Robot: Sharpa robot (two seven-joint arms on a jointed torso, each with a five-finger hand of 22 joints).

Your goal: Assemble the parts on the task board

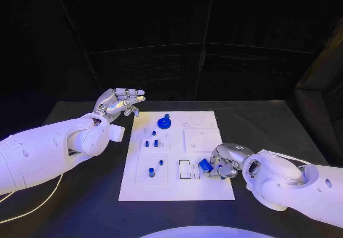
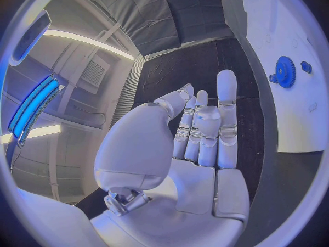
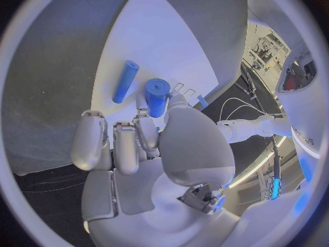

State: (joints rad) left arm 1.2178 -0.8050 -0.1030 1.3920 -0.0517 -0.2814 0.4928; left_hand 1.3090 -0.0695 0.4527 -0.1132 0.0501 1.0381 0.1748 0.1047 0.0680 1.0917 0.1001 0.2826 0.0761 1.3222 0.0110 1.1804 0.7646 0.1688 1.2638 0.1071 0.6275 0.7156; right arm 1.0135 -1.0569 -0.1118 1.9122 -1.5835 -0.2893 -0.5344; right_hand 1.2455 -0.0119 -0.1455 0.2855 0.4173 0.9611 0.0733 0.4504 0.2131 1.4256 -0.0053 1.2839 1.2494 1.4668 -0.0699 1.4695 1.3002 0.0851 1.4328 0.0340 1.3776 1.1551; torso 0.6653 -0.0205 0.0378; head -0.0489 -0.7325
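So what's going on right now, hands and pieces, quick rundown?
Left hand raised off the board's far left corner, holding nothing. Right hand pinches a blue cylinder part over the task board, near edge. Nothing blocking.

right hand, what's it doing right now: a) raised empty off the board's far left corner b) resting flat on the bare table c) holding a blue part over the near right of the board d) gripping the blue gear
c: the right hand holds a blue part over the near right area of the task board; the right wrist view shows a blue cylinder at its fingertips. The blue gear sits untouched at the far end.
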